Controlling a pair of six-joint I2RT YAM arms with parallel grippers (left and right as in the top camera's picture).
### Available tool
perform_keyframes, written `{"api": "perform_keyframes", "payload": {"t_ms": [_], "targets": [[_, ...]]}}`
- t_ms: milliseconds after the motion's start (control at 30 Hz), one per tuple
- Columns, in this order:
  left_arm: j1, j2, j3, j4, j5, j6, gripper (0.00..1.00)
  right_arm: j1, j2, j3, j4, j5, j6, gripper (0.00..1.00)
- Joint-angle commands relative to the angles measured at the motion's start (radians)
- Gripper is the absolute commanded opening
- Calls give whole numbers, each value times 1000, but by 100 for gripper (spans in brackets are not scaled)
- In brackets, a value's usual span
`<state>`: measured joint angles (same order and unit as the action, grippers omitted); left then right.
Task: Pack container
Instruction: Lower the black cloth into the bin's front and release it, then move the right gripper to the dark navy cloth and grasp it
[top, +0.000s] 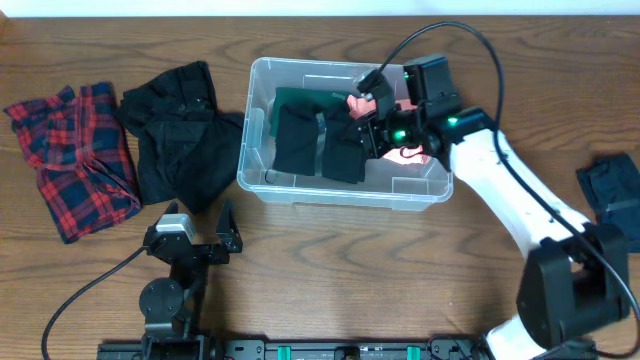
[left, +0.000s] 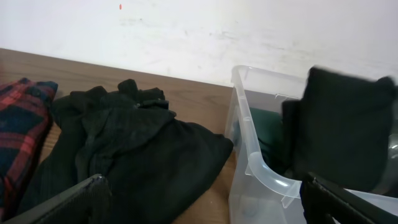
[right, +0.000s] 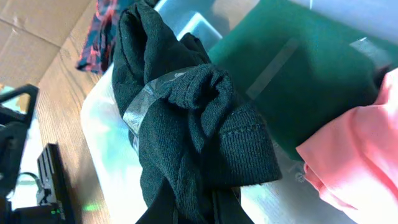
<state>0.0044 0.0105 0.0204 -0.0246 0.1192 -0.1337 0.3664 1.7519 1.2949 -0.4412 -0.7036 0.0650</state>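
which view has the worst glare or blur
Right wrist: the lower left is blown out, washing out the container wall; the black garment is sharp. Left wrist: the garment's top edge is smeared, and the left hand is soft. Overhead: even, crisp.

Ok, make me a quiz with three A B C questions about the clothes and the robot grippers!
1. Where is the red checked cloth? A in the container; B on the table, far left; C in the right gripper.
2. What colour is the knitted cloth in the right gripper? A black; B yellow; C white.
3. How is the left gripper? A shut on a sock; B open and empty; C inside the container.
Answers: 1 B, it lies left of the black pile. 2 A, the right wrist view shows black knit. 3 B, its fingers are spread with nothing between.
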Motion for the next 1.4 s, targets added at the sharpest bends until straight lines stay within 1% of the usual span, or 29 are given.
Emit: {"api": "perform_keyframes", "payload": {"t_ms": [0, 167, 200, 267, 300, 333, 367, 533, 667, 767, 933, 1033, 1100, 1133, 1267, 1367], "targets": [[-4, -6, -16, -35, 8, 5, 98, 32, 42, 21, 21, -60, -37, 1], [-4, -6, -16, -35, 8, 5, 98, 68, 88, 21, 38, -63, -39, 1], [-4, -6, -16, -35, 8, 5, 98, 74, 94, 21, 39, -63, -45, 26], [-4, -6, -16, -35, 8, 5, 98, 81, 94, 21, 40, -55, -45, 82], [-4, -6, -16, -35, 8, 5, 98, 82, 94, 21, 40, -43, -45, 91], [-4, -6, -16, -35, 8, 5, 98, 82, 94, 21, 40, -36, -44, 96], [-4, -6, -16, -35, 8, 5, 98, 79, 94, 23, 40, -33, -44, 99], [-4, -6, -16, -35, 8, 5, 98, 50, 92, 45, 28, -34, -36, 99], [-4, -6, -16, -35, 8, 5, 98, 20, 90, 130, -51, -33, -41, 99], [-4, -6, -16, -35, 8, 5, 98, -2, 90, 248, -174, -19, -69, 99], [-4, -6, -16, -35, 8, 5, 98, -64, 89, 469, -443, 85, -88, 99], [-4, -6, -16, -35, 8, 5, 98, -150, 87, 576, -607, 139, -10, 99], [-4, -6, -16, -35, 8, 5, 98, -226, 77, 614, -706, 184, 75, 99], [-4, -6, -16, -35, 8, 5, 98, -272, 66, 619, -747, 195, 92, 99], [-4, -6, -16, -35, 8, 5, 98, -450, 29, 618, -891, 201, 92, 99], [-4, -6, -16, -35, 8, 5, 98, -593, 3, 618, -984, 250, 114, 99]]}}
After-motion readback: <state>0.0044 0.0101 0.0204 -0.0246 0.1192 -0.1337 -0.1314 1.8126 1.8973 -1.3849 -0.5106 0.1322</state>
